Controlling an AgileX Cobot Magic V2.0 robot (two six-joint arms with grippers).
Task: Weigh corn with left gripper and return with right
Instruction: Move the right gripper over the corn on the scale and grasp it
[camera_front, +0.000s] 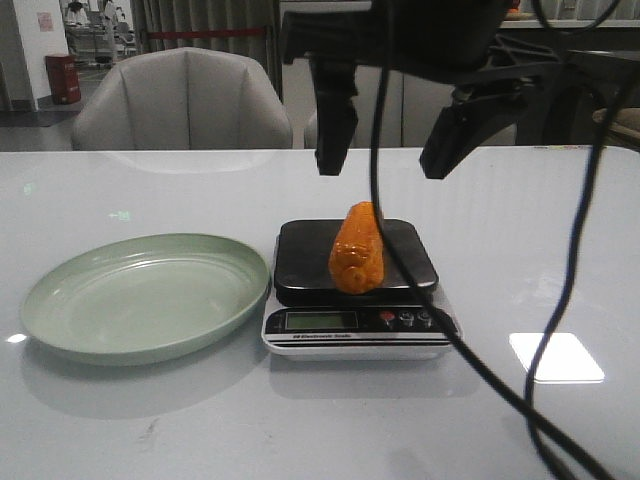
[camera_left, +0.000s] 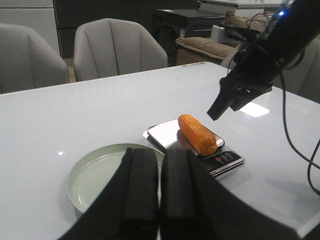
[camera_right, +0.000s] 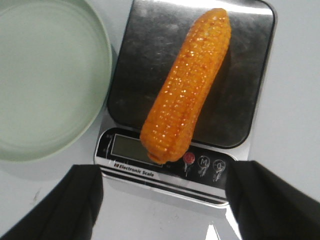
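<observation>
White table (camera_front: 560, 250), bearing green plate (camera_front: 140, 295) just beside electronic kitchen scale (camera_front: 355, 285). Right gripper (camera_front: 385, 165) above the scale, fingers spread wide, holding nothing. Left gripper (camera_left: 159, 200) well away from the plate, fingers pressed together, empty. Corn (camera_front: 357, 248) lying on the scale's platform, one end overhanging the display.

Black pincer (camera_front: 385, 165) (trailing black cables (camera_front: 575, 250))

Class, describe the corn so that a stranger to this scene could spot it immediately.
On the white table, right of the green plate, sits a digital scale. The corn lies on its dark platform: the only orange, kernel-covered thing here.
</observation>
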